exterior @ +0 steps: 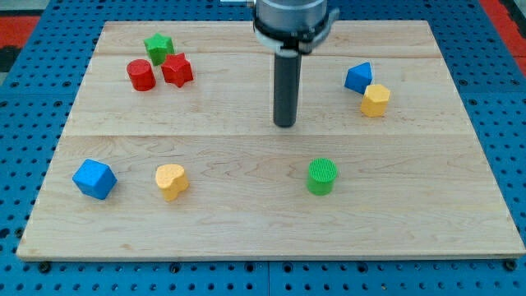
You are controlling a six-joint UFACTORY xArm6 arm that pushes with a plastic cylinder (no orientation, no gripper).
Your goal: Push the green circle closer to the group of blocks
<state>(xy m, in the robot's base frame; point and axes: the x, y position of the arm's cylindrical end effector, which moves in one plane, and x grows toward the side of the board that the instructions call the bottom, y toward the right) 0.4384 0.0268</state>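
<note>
The green circle (322, 176) stands alone on the wooden board, right of centre toward the view's bottom. My tip (285, 124) is above and slightly left of it in the view, apart from it. A group sits at the view's top left: a green star (158, 46), a red circle (140, 75) and a red star (177, 71), close together.
A blue block (358, 77) and a yellow hexagon (376, 99) touch at the view's right. A blue block (94, 179) and a yellow heart (171, 181) lie at the bottom left. The board (246, 238) rests on a blue perforated base.
</note>
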